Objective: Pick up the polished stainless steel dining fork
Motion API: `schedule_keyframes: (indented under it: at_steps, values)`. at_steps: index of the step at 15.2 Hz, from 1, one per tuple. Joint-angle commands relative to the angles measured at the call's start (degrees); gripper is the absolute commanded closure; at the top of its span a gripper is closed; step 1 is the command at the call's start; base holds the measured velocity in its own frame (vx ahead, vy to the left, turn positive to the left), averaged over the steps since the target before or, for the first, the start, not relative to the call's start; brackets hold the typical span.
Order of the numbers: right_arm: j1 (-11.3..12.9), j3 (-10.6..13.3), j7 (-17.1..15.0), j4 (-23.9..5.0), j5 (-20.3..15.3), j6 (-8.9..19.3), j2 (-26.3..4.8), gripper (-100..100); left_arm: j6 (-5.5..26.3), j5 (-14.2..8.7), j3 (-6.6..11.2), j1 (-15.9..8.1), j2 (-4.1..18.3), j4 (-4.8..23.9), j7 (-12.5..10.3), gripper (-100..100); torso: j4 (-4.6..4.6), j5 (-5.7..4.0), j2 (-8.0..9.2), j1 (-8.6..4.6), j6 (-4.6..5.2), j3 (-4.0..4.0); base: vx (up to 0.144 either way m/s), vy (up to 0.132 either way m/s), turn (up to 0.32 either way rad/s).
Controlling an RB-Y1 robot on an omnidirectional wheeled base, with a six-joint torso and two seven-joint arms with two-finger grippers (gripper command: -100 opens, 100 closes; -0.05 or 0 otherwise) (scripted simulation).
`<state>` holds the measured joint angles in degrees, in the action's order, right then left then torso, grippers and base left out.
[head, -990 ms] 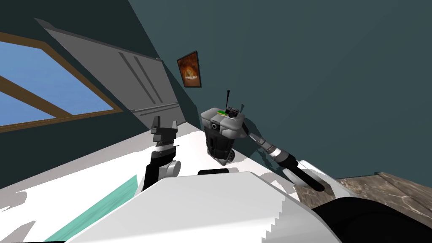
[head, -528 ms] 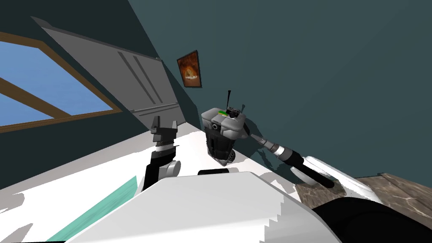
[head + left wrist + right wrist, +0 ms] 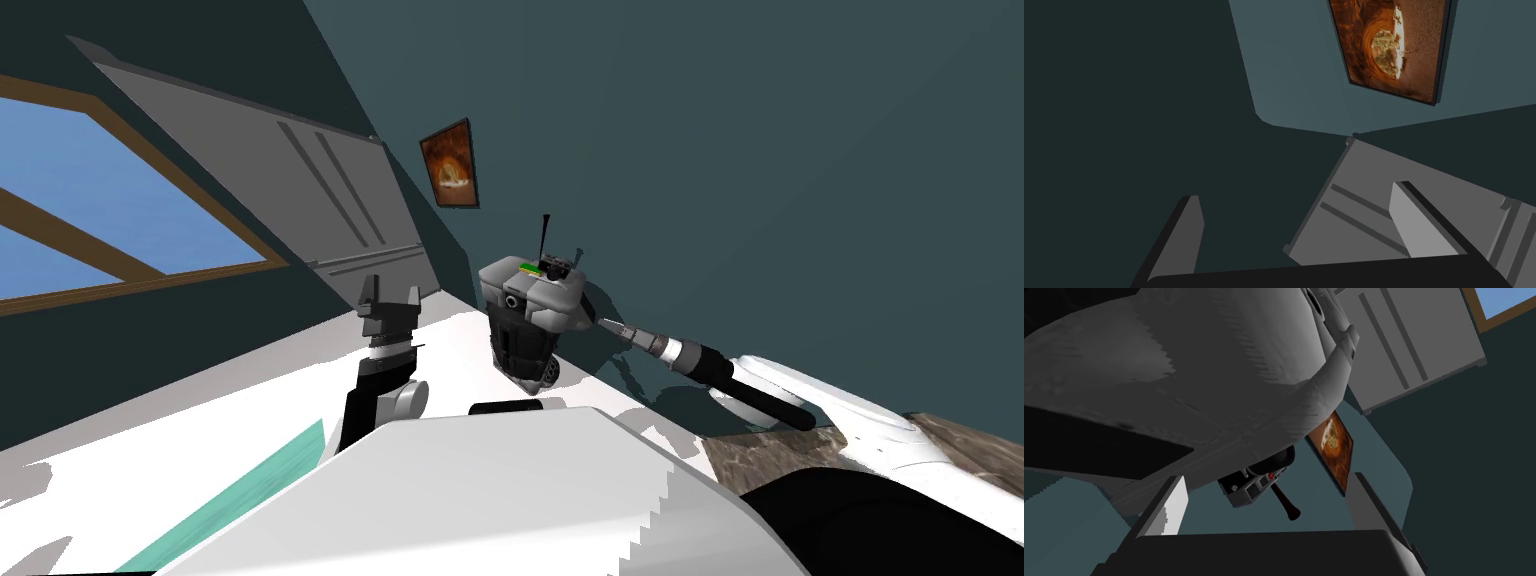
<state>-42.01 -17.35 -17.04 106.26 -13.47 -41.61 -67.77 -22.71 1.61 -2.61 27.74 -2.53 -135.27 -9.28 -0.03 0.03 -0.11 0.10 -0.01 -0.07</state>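
Observation:
My right gripper (image 3: 606, 323) reaches in from the right along the dark teal wall, and its tip is close beside a grey and black appliance (image 3: 525, 310) standing on the white floor (image 3: 200, 420). In the right wrist view the right gripper (image 3: 1269, 503) is open. The appliance's grey body (image 3: 1189, 373) looms close in front of it, and a small dark knobbed lever (image 3: 1286, 504) sits between the fingers' line of sight. My left gripper (image 3: 390, 298) is raised over the floor to the left of the appliance, fingers (image 3: 1419, 222) open with nothing held.
A thin black stick (image 3: 543, 235) rises from the appliance's top. A grey panelled door (image 3: 330, 190) and a framed picture (image 3: 448, 165) lie beyond the white floor, and a window (image 3: 90, 220) is at the left. A teal strip (image 3: 240, 490) lies on the near floor. A brown stone countertop (image 3: 780, 455) is at the right.
My right forearm and elbow have swung up and out to the right while the gripper tip stays close to the appliance. The left arm has not moved.

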Motion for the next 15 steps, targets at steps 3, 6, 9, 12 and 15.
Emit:
schedule_keyframes:
  at_steps: [3, 6, 9, 12, 15]
  values:
    - [-0.8, -1.3, -0.7, -2.3, -0.9, -0.8, -5.3, -100, 0.0, 0.0, 0.0, 0.0, 0.0, 0.0, 0.0, 0, 0.0, 0.01, -0.02, 0.04, 0.01, -0.01, 0.023, 0.032, -0.006]
    - [-1.7, -2.6, -1.4, -4.3, -1.7, -1.5, -8.8, -100, 0.0, 0.0, 0.0, 0.0, 0.0, 0.0, 0.0, 0, 0.0, 0.01, 0.0, 0.02, 0.0, 0.0, 0.021, 0.027, -0.004]
    - [-2.5, -3.9, -2.0, -6.4, -2.5, -2.2, -12.5, -100, 0.0, 0.0, 0.0, 0.0, 0.0, 0.0, 0.0, 0, 0.0, 0.0, 0.01, 0.01, 0.0, 0.0, 0.018, 0.023, -0.002]
    - [-2.5, -3.9, -2.0, -6.4, -2.5, -2.2, -15.4, -100, 0.0, 0.0, 0.0, 0.0, 0.0, 0.0, 0.0, 0, 0.0, 0.01, -0.02, 0.05, -0.01, -0.01, 0.021, 0.029, -0.006]
    - [-3.3, -5.1, -2.7, -8.5, -3.3, -3.0, -19.7, -100, 0.0, 0.0, 0.0, 0.0, 0.0, 0.0, 0.0, 0, 0.0, 0.02, -0.02, 0.07, 0.0, -0.01, 0.024, 0.033, -0.005]
